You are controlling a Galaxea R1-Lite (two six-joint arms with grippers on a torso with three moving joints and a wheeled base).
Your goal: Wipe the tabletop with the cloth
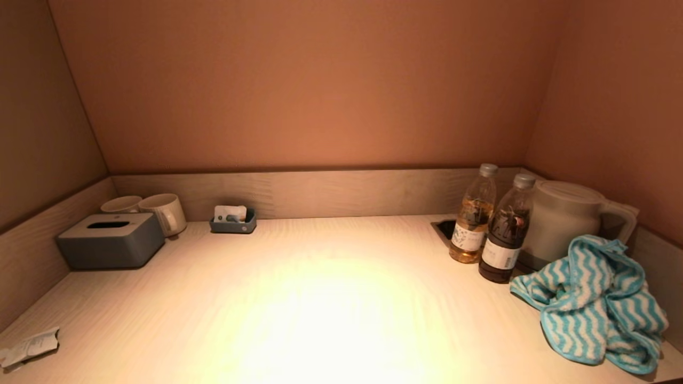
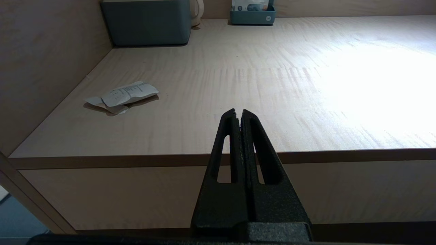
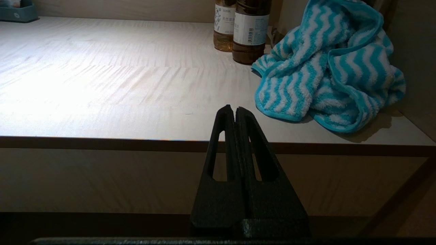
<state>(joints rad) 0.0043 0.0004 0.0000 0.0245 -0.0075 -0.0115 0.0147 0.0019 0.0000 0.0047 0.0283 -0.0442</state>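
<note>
Both arms are parked below the front edge of the tabletop (image 1: 331, 298), neither one showing in the head view. The left gripper (image 2: 238, 112) has its fingers pressed together with nothing between them, sitting out in front of the table's left part. The right gripper (image 3: 230, 108) is pinched closed and empty too, out in front of the right part, near the cloth.

That cloth (image 1: 595, 301) (teal and white zigzag stripes, fluffy) lies bunched in a heap at the right front corner, leaning against the side wall. Just behind it stands a pale kettle (image 1: 563, 221), and next to that two capped bottles, touching each other: a dark bottle (image 1: 504, 237) nearer the cloth and an amber bottle (image 1: 472, 218) beside it.

Over on the left there's a grey tissue box (image 1: 109, 240), two mugs (image 1: 160, 210) behind it, a small blue tray (image 1: 232, 224) by the back wall, and a crumpled paper wrapper (image 1: 29, 346) near the front left edge.
</note>
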